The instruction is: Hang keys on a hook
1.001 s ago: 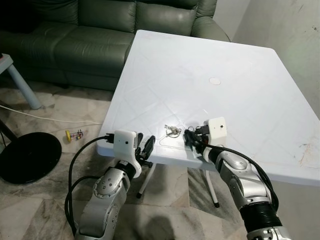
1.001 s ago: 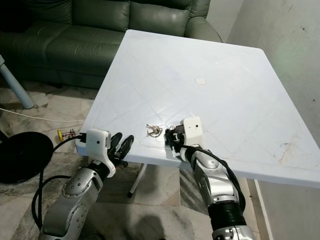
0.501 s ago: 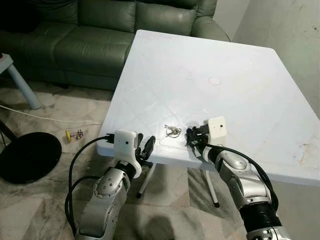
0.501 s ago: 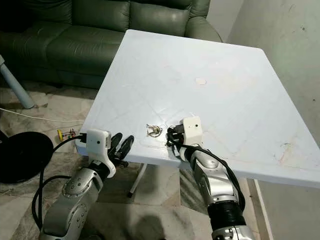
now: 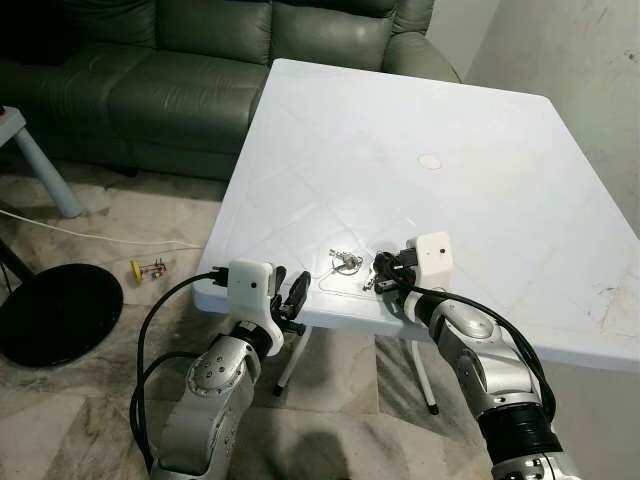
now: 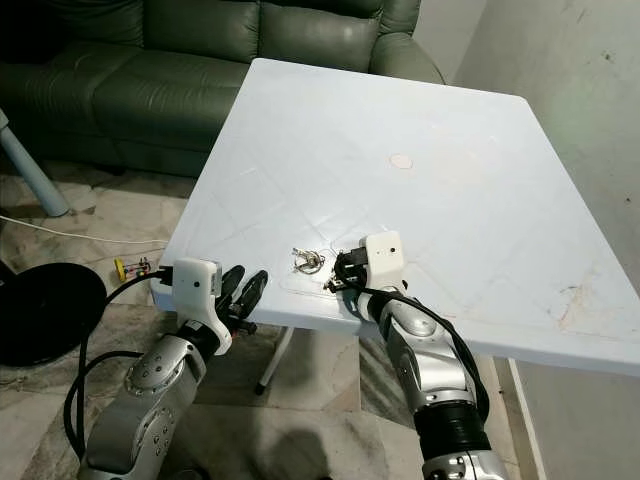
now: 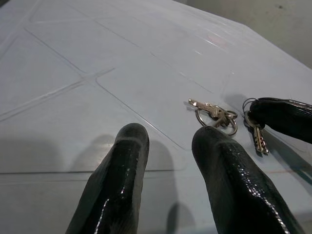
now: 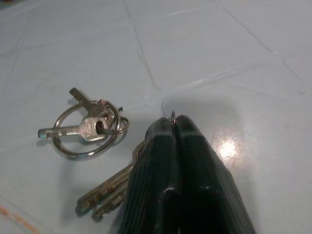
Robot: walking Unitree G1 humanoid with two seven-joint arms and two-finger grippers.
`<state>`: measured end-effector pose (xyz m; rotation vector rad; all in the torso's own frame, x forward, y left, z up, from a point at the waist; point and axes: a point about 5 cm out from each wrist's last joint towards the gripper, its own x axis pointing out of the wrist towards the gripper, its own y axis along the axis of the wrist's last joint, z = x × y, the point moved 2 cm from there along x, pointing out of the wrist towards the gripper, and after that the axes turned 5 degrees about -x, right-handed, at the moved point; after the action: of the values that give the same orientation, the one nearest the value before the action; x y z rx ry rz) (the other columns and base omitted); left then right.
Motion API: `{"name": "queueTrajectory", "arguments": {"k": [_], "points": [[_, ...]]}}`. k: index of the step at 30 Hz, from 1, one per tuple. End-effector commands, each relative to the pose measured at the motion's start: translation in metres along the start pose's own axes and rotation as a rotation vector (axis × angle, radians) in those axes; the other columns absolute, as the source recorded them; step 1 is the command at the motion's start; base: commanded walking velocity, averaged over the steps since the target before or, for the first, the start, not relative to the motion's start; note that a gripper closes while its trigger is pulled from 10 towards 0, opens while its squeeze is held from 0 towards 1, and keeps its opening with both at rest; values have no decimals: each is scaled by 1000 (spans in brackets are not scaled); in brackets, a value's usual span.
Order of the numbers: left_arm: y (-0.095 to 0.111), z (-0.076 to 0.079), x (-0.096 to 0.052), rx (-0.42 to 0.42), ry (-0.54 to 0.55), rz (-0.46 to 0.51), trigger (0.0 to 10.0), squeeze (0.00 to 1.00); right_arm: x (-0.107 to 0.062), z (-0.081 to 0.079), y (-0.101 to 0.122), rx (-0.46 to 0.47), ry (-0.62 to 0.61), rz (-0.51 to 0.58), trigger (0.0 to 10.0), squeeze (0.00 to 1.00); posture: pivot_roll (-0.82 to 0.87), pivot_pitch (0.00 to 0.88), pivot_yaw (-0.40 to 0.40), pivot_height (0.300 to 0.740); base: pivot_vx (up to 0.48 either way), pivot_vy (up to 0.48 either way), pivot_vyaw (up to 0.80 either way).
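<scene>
This is a living room in a home, as shown by the dark green leather sofa behind a white plastic table, the marble tile floor and the plain painted wall.

Right gripper down on the white table, its two black fingers pressed together, tips meeting. A thin ring pokes out just above those tips, pinched between them. Hanging from under the fingers, a couple of brass-toned keys lie flat on the table, blades pointing away from the gripper. Just beside them, apart from the fingers, a second bunch: a big silver ring with small keys fanned across it, resting flat. Moulded grooves cross the tabletop behind, and a bright glare spot sits next to the fingers.
</scene>
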<state>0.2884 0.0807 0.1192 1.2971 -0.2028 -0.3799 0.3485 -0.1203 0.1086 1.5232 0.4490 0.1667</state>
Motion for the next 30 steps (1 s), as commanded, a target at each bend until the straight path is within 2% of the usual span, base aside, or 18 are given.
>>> {"name": "queueTrajectory", "arguments": {"k": [1, 2, 3, 4, 5, 6, 7, 8, 10, 18, 20, 21, 23, 24, 26, 28, 29, 30], "points": [[6, 2, 2, -13, 9, 21, 10000, 0, -2, 7, 13, 16, -25, 60, 0, 0, 172, 143, -117, 740, 0, 0, 0], [7, 0, 4, -10, 21, 32, 10000, 0, -3, 10, 20, 41, -39, 105, 78, 0, 170, 141, -115, 740, 0, 0, 0], [9, -1, 6, -3, 39, 40, 10000, 0, -4, 12, 26, 60, -44, 146, 2078, 0, 170, 141, -115, 740, 0, 0, 0], [9, -1, 6, -3, 39, 40, 10000, 0, -4, 12, 26, 60, -44, 146, 2078, 0, 170, 141, -115, 740, 0, 0, 0], [12, -4, 10, -10, 63, 50, 10000, 0, -5, 17, 35, 91, -61, 196, 4157, 0, 169, 135, -113, 740, 0, 0, 0], [13, -5, 11, -19, 70, 54, 10000, 0, -6, 20, 37, 101, -72, 208, 4157, 0, 169, 135, -113, 740, 0, 0, 0], [16, -6, 15, -21, 77, 63, 10000, 0, -7, 24, 44, 129, -83, 240, 7098, 0, 166, 127, -110, 740, 0, 0, 0], [18, -7, 17, -22, 82, 70, 10000, 0, -8, 27, 49, 148, -89, 263, 7098, 0, 166, 127, -110, 740, 0, 0, 0], [25, -9, 24, -17, 89, 90, 10000, 0, -10, 33, 59, 172, -103, 308, 10000, 0, 162, 116, -106, 740, 0, 0, 0], [51, -20, 43, 84, 105, 171, 10000, 0, -24, 45, 91, 123, -134, 482, 10000, 0, 145, 81, -95, 740, 0, 0, 0], [59, -28, 49, 57, 122, 188, 10000, 0, -21, 42, 84, -279, -199, 369, 10000, 0, 144, 78, -94, 740, 0, 0, 0], [60, -29, 50, 56, 127, 189, 10000, 0, -19, 39, 80, -328, -183, 339, 10000, 0, 144, 78, -94, 740, 0, 0, 0], [61, -31, 52, 76, 130, 189, 10000, 0, -16, 40, 68, -234, -161, 269, 10000, 0, 137, 66, -92, 740, 0, 0, 0], [63, -32, 54, 93, 124, 193, 10000, 0, -15, 31, 60, -572, -112, 183, 10000, 0, 133, 64, -91, 740, 0, 0, 0], [65, -33, 56, 92, 117, 199, 10000, 0, -15, 27, 51, -660, -44, 120, 10000, 0, 130, 61, -90, 740, 0, 0, 0], [66, -33, 57, 84, 116, 201, 10000, 0, -17, 28, 50, -889, -9, 89, 10000, 0, 129, 57, -93, 740, 0, 0, 0], [66, -33, 57, 84, 116, 201, 10000, 0, -17, 28, 50, -889, -9, 89, 10000, 0, 129, 57, -93, 740, 0, 0, 0], [66, -33, 58, 86, 114, 205, 10000, 0, -19, 29, 48, -1063, 27, 63, 10000, 0, 126, 53, -94, 740, 0, 0, 0]]}}
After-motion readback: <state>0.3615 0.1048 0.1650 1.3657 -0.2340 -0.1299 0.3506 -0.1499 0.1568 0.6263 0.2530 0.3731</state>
